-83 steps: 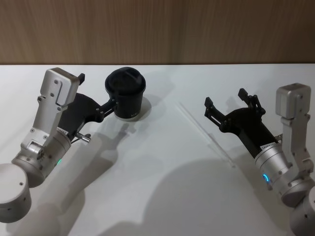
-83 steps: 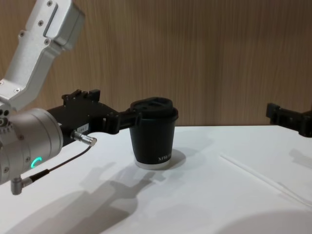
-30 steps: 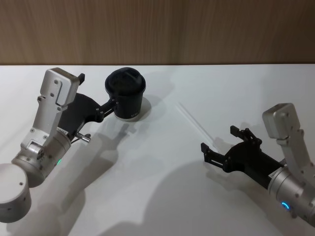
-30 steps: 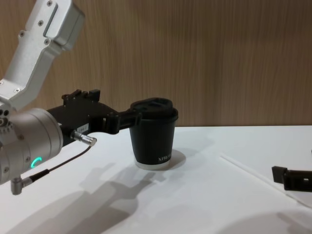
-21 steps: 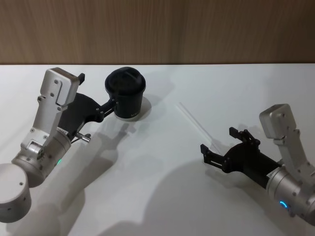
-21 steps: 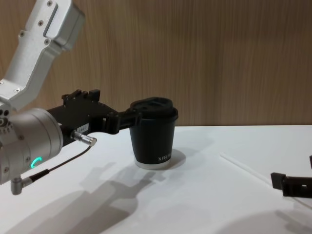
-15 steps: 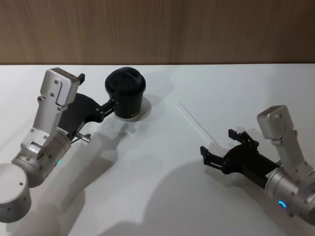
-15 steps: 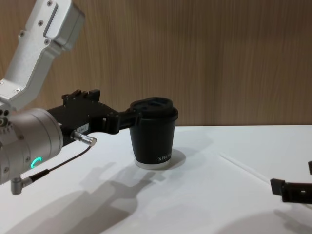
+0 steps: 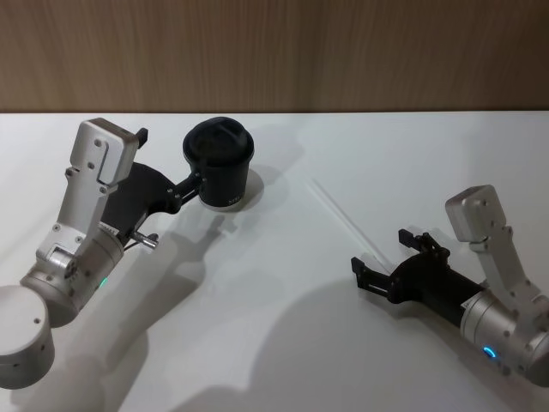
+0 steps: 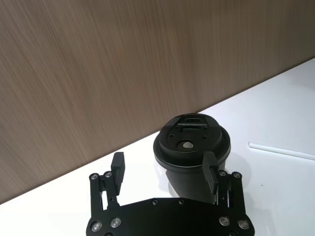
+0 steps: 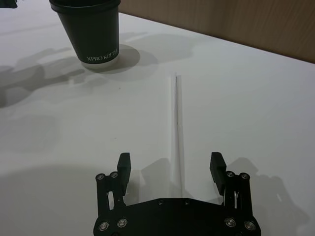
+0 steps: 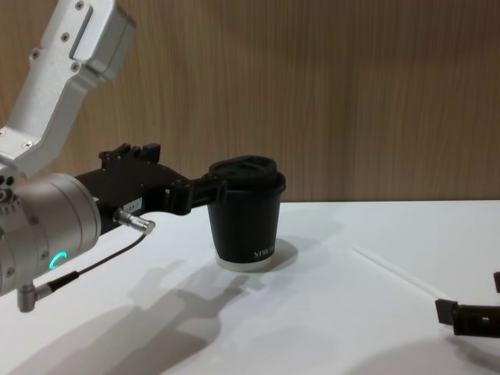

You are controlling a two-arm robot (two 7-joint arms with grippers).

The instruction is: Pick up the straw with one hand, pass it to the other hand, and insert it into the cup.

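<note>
Left gripper [image 9: 169, 157] is sitting over the back-left part of the table [image 9: 283, 352], its 2 fingers spread wide and pointing toward the far edge and a bit right. Left wrist [image 9: 73, 270] is angling in from the near-left corner, with its green-teal ring light [image 9: 103, 281] glowing. Right gripper [image 9: 380, 251] is hanging low near the table's right edge and pointing left, its 2 fingers wide apart. Right wrist [image 9: 506, 326] is coming in from the near-right corner, with its blue ring light [image 9: 489, 352] glowing. Both silver forearm links are tilting upward behind the grippers.
</note>
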